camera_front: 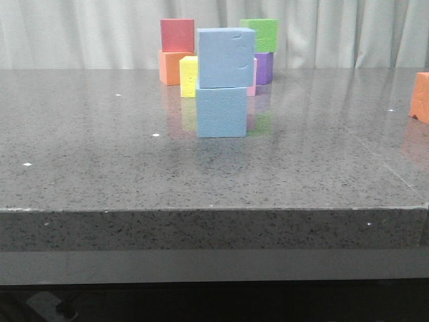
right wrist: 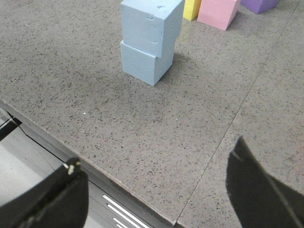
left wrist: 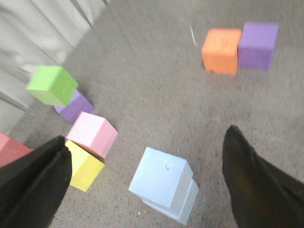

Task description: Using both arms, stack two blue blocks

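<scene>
Stack stands mid-table: top block (camera_front: 226,58) rests on bottom block (camera_front: 221,112), overhanging slightly and a little twisted. Coloured cubes (camera_front: 177,35) cluster behind the stack at about 12 o'clock; an orange cube (camera_front: 420,97) sits at 3 o'clock beside a purple one.

Left gripper (left wrist: 142,185): fingers wide apart, empty, above the stack. Right gripper (right wrist: 156,190): fingers apart, empty, well clear near the front edge.

Judgement: blocks appear to be foam, so light, soft and easily dented; the top one carries small dents. Any correction should grip opposite flat side faces, mid-height, with light pressure. A nudge could topple the stack.
</scene>
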Motion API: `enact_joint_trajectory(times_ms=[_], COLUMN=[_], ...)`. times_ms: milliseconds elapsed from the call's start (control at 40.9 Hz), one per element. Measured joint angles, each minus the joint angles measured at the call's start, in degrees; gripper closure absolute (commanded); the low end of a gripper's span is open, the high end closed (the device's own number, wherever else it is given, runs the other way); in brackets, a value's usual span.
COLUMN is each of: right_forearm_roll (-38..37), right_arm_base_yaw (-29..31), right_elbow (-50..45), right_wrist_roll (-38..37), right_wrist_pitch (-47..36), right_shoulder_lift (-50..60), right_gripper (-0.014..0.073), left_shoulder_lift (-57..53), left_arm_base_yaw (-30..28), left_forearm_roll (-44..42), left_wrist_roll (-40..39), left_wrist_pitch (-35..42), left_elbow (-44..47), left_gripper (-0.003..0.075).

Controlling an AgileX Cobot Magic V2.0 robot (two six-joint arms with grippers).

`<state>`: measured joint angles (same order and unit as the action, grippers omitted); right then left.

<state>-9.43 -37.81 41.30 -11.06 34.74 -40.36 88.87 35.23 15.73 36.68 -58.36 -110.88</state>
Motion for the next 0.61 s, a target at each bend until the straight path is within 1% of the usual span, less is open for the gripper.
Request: enact_joint_trajectory(times_ms=[73, 171, 342, 440, 489, 611], right_forearm_roll=[0.0, 0.0, 0.0, 0.0, 0.0, 0.0], right_arm_base_yaw=[0.0, 0.0, 0.0, 0.0, 0.0, 0.0], right_elbow=[0.0, 0.0, 0.0, 0.0, 0.0, 0.0], right_wrist_roll=[0.0, 0.0, 0.0, 0.0, 0.0, 0.0], right_wrist_pitch=[0.0, 0.0, 0.0, 0.0, 0.0, 0.0], right_shoulder_lift=[0.0, 0.0, 0.0, 0.0, 0.0, 0.0], right_gripper=[-0.0007, -0.0007, -0.0007, -0.0007, -0.0007, -0.0007], left_shoulder_lift=[-3.0, -7.8, -17.7, -22.8, -24.8, -28.6], left_arm_base_yaw=[0.0, 0.0, 0.0, 0.0, 0.0, 0.0], left_forearm_roll=[0.1, 0.7, 2.0, 2.1, 2.1, 2.3], left_wrist_roll=[-2.3, -3.9, -4.6, -6.8, -8.5, -11.2], left_wrist_pitch=[1.3, 4.0, 12.4, 16.4, 16.3, 12.9], left_elbow=[0.8, 4.7, 18.1, 25.4, 28.2, 34.5], left_gripper=[0.0102, 0.0102, 0.0102, 0.0102, 0.0103, 0.0103])
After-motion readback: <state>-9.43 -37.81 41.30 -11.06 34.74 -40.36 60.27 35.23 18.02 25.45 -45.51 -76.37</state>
